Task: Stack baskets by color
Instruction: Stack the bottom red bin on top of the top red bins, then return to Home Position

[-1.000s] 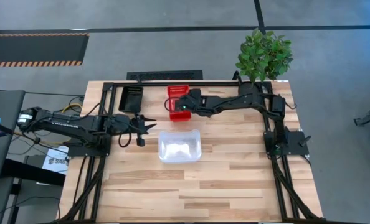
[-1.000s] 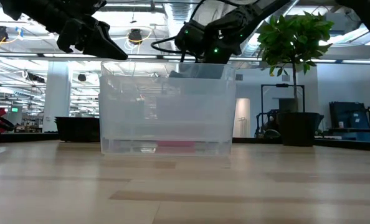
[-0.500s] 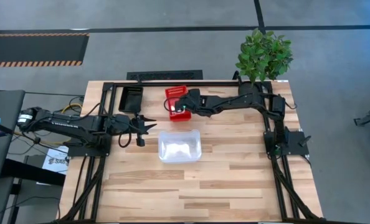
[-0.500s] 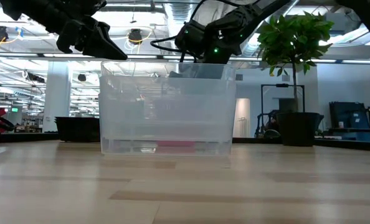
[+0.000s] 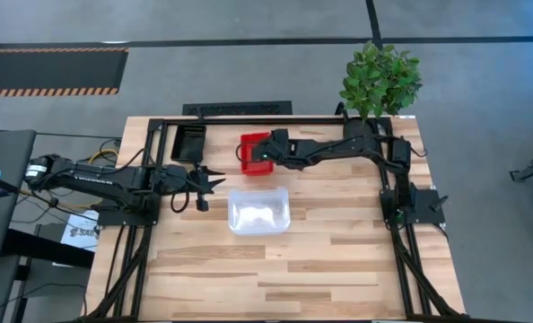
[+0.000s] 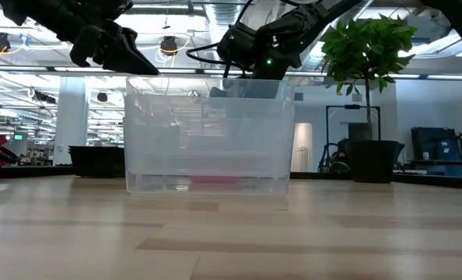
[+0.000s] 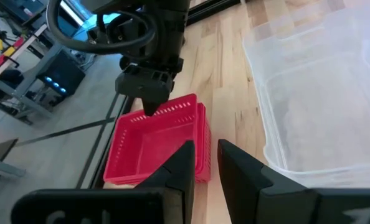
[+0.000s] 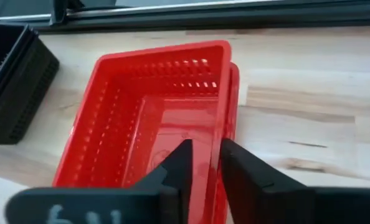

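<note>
Fingers [image 7: 244, 174] of the left gripper [image 5: 211, 184] are standing slightly parted with nothing between them, hovering above the wood just left of the clear baskets [image 5: 258, 209] at the table's [image 5: 338, 260] middle. At the far left, the black baskets [image 5: 191, 142] are sitting nested by the frame. Moving right, the red baskets [image 5: 253, 154] are lying nested on the table just beyond the clear ones, apart from them. The right gripper [image 5: 265, 151] is hanging over the right-hand rim of the red stack, its fingers [image 8: 172, 168] standing a little apart astride that rim, gripping nothing firmly that can be seen. At the far right corner, a potted plant [image 5: 380, 78] is standing beside the right arm's base.
</note>
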Robot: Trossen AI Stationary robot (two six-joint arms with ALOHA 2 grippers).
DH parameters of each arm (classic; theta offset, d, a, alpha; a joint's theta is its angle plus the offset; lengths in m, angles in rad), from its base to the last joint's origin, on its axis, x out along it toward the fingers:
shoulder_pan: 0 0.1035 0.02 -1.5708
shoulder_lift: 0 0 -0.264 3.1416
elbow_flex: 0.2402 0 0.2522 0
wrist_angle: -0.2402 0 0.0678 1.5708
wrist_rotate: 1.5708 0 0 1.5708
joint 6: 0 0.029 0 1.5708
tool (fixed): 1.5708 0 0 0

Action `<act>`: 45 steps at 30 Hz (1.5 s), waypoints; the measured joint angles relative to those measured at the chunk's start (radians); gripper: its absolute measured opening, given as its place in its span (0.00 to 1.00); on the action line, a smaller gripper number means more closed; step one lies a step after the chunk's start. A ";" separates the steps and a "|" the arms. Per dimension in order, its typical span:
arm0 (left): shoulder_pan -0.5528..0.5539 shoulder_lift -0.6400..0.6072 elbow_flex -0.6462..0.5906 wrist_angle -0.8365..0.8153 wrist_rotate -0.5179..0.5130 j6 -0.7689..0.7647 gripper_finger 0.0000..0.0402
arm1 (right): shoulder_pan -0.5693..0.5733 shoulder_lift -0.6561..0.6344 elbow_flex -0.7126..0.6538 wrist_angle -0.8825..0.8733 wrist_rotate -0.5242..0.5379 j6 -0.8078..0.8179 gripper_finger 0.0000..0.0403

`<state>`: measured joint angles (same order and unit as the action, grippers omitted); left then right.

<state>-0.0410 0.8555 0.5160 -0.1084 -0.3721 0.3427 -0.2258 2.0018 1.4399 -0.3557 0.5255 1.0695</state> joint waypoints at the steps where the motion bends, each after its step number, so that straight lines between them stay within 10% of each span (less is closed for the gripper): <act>1: 0.000 0.000 0.000 -0.002 0.000 0.000 0.15 | 0.003 0.000 0.000 0.000 0.001 0.000 0.28; 15: 0.000 0.000 0.000 -0.016 0.009 -0.011 0.15 | 0.000 -0.112 0.000 0.021 0.001 -0.156 0.61; 23: 0.000 0.000 0.000 -0.004 0.019 -0.012 0.15 | 0.086 -0.209 0.000 0.036 -0.127 -0.417 0.58; 31: 0.000 -0.001 0.000 0.159 0.250 -0.023 0.15 | 0.226 -0.386 0.000 -0.003 -0.161 -0.794 0.53; 45: 0.001 -0.162 0.044 0.433 0.271 -0.137 0.15 | 0.340 -0.663 -0.011 -0.257 -0.162 -0.995 0.38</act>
<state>-0.0399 0.6939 0.5595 0.3250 -0.1009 0.2060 0.1144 1.3389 1.4287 -0.6130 0.3634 0.0746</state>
